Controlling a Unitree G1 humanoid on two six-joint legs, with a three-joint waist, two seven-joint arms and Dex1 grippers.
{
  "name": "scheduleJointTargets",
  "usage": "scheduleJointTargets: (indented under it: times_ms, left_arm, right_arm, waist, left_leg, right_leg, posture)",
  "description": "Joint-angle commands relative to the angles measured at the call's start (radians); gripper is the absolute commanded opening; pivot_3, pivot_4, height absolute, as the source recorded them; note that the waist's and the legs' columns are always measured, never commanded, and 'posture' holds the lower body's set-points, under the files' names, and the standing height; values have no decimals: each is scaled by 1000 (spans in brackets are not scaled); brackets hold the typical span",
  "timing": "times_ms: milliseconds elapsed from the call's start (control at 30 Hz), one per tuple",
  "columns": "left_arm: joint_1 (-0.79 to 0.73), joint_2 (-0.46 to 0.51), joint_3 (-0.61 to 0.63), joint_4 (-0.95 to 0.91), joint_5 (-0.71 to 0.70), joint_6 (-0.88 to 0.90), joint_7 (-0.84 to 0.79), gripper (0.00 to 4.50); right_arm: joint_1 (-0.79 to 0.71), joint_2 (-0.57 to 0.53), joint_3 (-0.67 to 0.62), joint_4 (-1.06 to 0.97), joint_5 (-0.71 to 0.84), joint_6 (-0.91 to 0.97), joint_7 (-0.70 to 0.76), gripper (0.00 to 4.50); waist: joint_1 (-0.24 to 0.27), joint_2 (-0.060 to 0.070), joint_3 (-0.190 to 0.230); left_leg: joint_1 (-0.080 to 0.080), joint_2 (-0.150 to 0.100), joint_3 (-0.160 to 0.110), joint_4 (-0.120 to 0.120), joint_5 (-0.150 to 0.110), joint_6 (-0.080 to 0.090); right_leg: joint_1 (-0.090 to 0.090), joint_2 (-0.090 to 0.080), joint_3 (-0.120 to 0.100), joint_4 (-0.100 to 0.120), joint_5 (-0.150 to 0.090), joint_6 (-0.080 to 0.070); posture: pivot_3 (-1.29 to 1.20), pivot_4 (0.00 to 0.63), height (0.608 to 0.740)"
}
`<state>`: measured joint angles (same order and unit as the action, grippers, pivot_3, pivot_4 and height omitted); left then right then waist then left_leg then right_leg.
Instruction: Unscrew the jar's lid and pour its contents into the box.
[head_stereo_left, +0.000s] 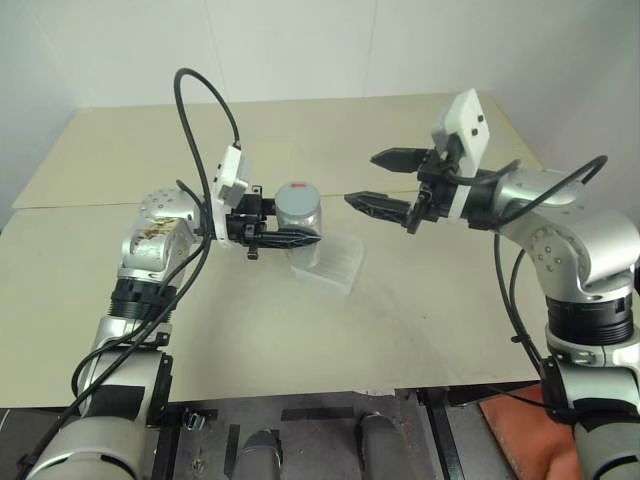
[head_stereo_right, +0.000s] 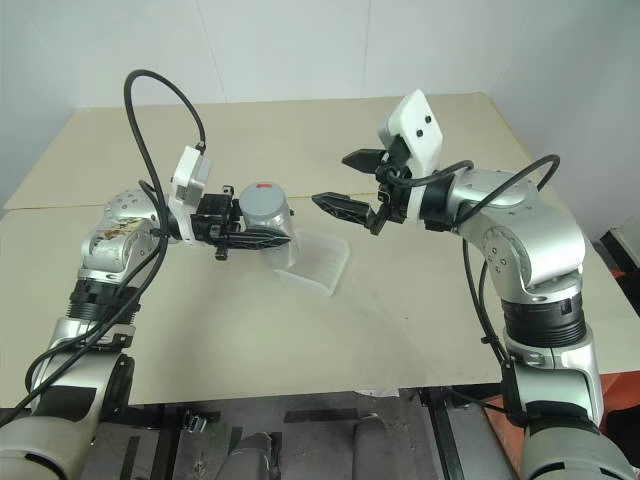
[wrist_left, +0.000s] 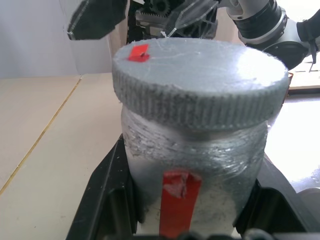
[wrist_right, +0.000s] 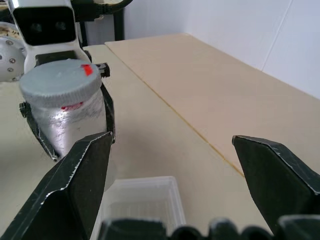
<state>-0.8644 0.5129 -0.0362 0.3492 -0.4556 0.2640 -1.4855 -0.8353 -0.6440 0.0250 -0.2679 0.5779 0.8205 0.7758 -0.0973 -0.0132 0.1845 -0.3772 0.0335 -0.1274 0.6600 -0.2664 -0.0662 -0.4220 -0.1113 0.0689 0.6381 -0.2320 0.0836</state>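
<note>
My left gripper (head_stereo_left: 290, 238) is shut on the jar (head_stereo_left: 299, 224), holding it upright above the table. The jar (wrist_left: 195, 165) is clear with a red label strip. Its grey lid (wrist_left: 200, 82), marked with a small red patch, sits on top of it. The contents are hidden. Just below and to the right of the jar lies the translucent box (head_stereo_left: 335, 264) on the table. My right gripper (head_stereo_left: 385, 180) stands open in the air to the right of the lid, apart from it, its fingers (wrist_right: 75, 185) pointing toward the jar (wrist_right: 67, 112).
The beige table (head_stereo_left: 420, 310) has free room all around the box. A seam (head_stereo_left: 80, 205) runs across the table at the left. A white wall stands behind the table's far edge, and an orange object (head_stereo_left: 525, 440) lies on the floor at the lower right.
</note>
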Motion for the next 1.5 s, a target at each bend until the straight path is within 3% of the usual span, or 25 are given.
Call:
scheduleJointTargets:
  times_ms: [33,233,500,733,1500]
  left_arm:
    - [-38,-7,11,14,0,-20,2,1936]
    - [-56,-34,-1,40,9,-32,-4,1936]
    - [-62,-52,-3,42,15,-35,-16,1936]
    - [-45,-46,-1,16,9,-24,-16,1936]
    - [-45,-27,1,21,11,-30,-22,1936]
  right_arm:
    - [-2,-10,-45,-116,75,31,16,4481]
    - [-64,75,-11,-162,125,81,-61,4481]
    - [-122,190,127,-93,-6,45,-146,4481]
    - [-141,243,147,-41,-62,32,-163,4481]
    - [-38,101,31,-128,-2,53,-104,4481]
  waist:
    - [0,0,0]
    - [0,0,0]
    - [0,0,0]
    - [0,0,0]
    - [0,0,0]
  left_leg:
    - [0,0,0,0,0,0]
    - [0,0,0,0,0,0]
    - [0,0,0,0,0,0]
    - [0,0,0,0,0,0]
    - [0,0,-1,0,0,0]
  right_leg:
    - [0,0,0,0,0,0]
    - [0,0,0,0,0,0]
    - [0,0,0,1,0,0]
    - [0,0,0,1,0,0]
    - [0,0,0,1,0,0]
  posture:
    - [0,150,740]
    - [0,150,740]
    - [0,150,740]
    - [0,150,740]
    - [0,150,740]
